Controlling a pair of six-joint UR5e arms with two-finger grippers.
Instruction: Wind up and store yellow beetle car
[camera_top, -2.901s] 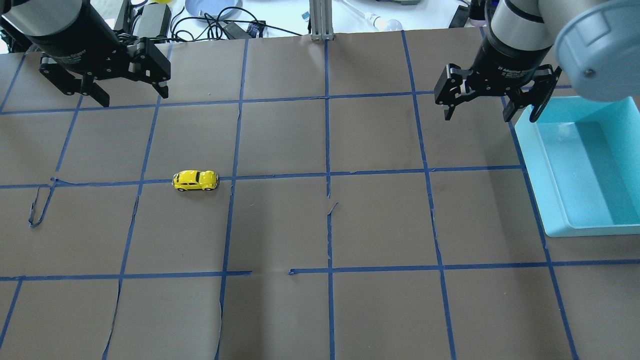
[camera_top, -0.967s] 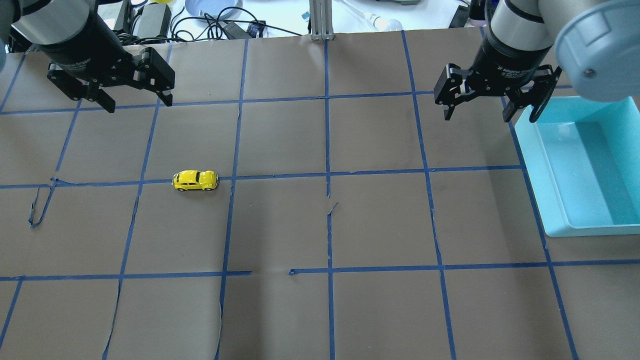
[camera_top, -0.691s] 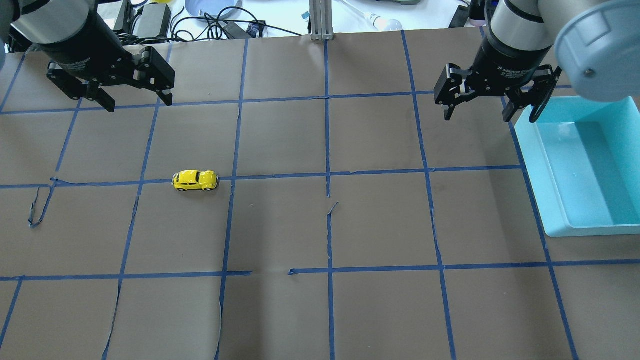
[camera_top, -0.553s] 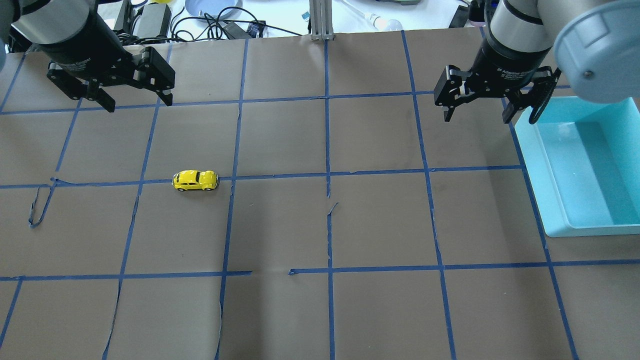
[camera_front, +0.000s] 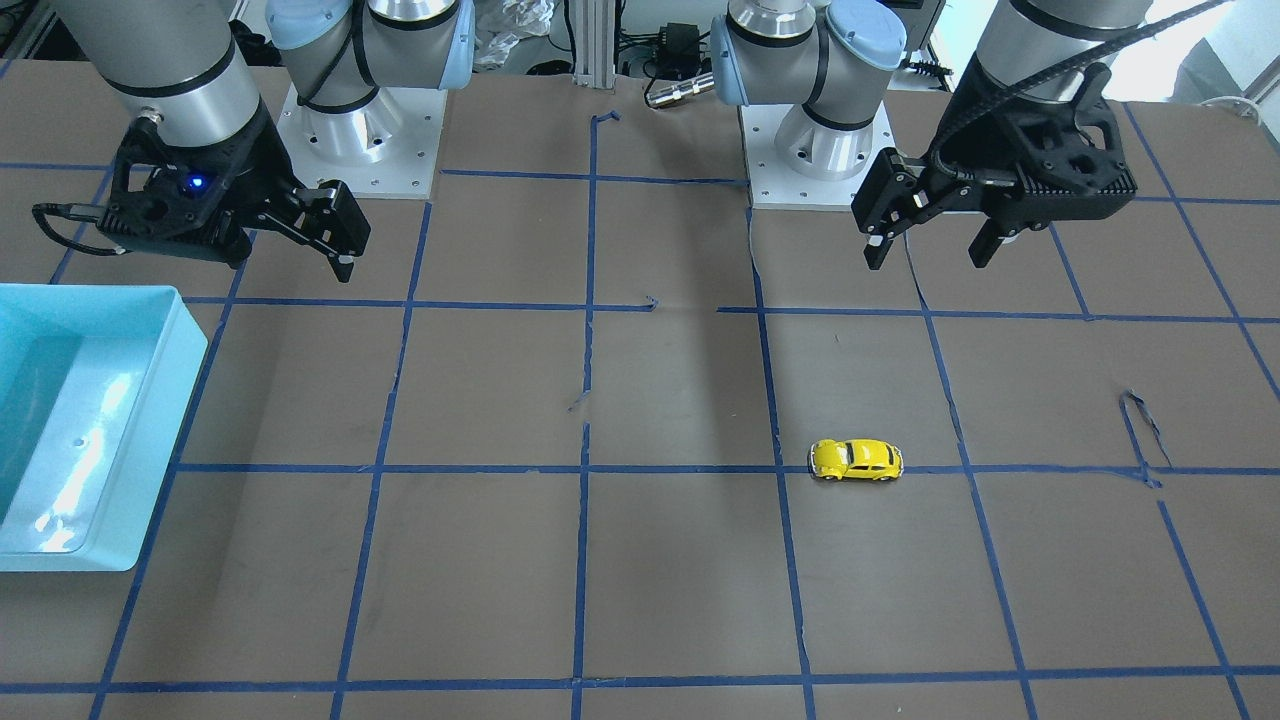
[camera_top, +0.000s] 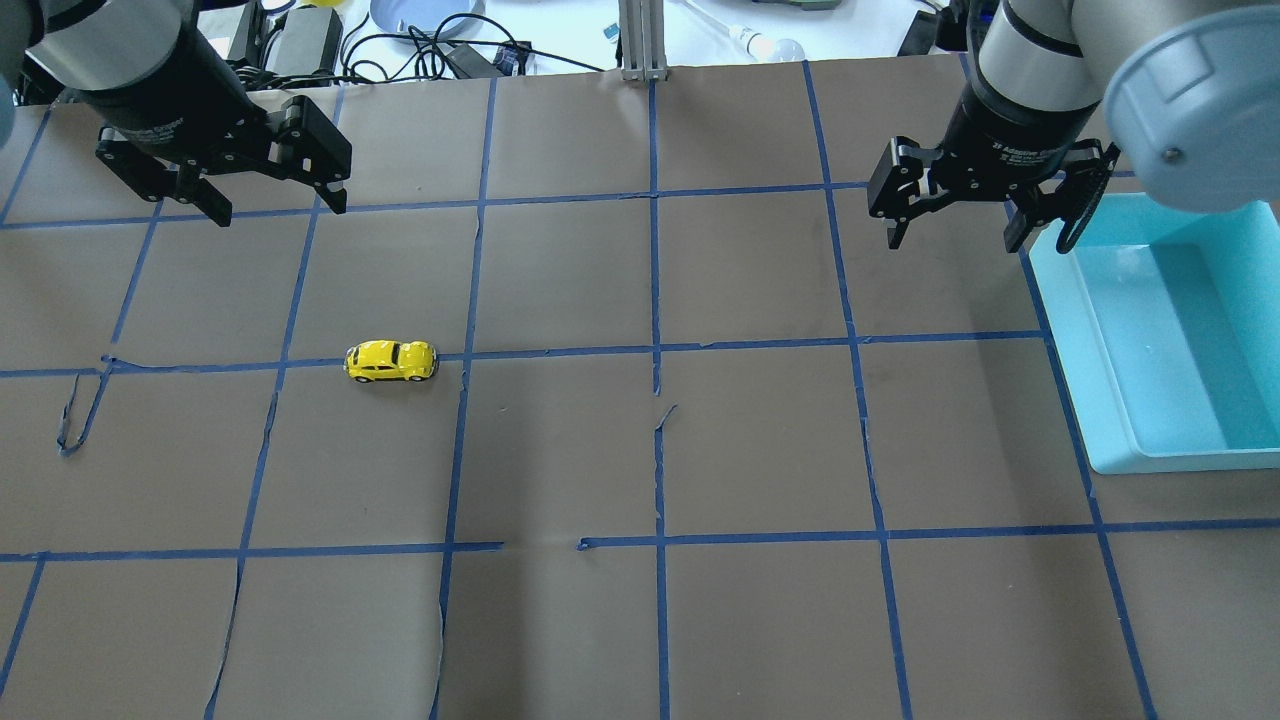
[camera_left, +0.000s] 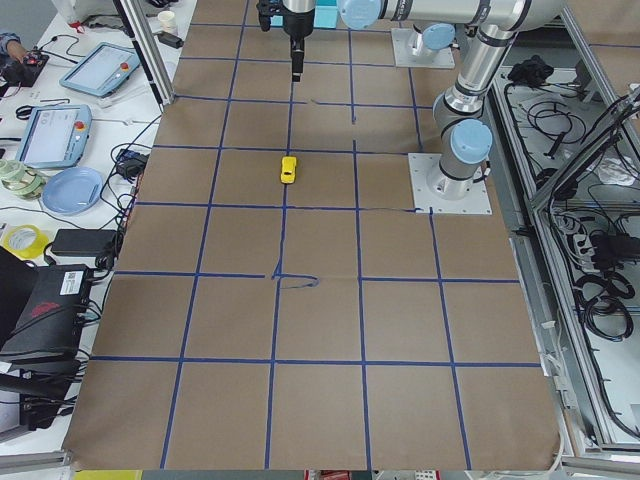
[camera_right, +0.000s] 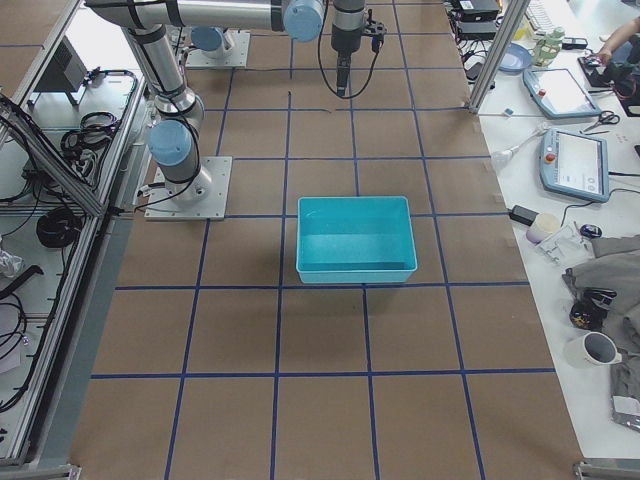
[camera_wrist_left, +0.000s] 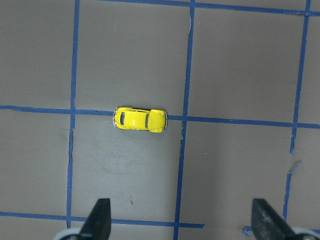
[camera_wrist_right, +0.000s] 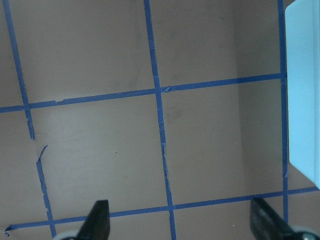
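Left gripper (camera_top: 279, 212) has edged a touch toward the table's (camera_top: 560, 280) middle since the earliest overhead shot. The yellow beetle car (camera_top: 391, 361) hasn't budged, and your right gripper (camera_top: 952, 244) has barely shifted.

Front-facing view now: your left gripper hangs on the right of the picture with its jaws spread wide and nothing in them. The car sits well apart from it on the near side, lying along a blue tape line (camera_front: 680, 468). Your right gripper is on the left, jaws wide too, just beyond the teal bin (camera_front: 170, 420).

From overhead it's the same story: the car lies side-on along the tape in the left half, and the bin sits at the right edge with the right gripper hovering just beside its far corner.

From the left end, the car shows as a small yellow speck on the grid. From the right end the bin fills the middle. The grippers are too small there to judge, though they look to be hanging above the paper.

Left wrist camera — the car lies crosswise ahead of you on the tape, just left of a crossing, framed between widely parted jaws. Right wrist camera — wide jaws over bare paper, with the bin's edge at the right border.
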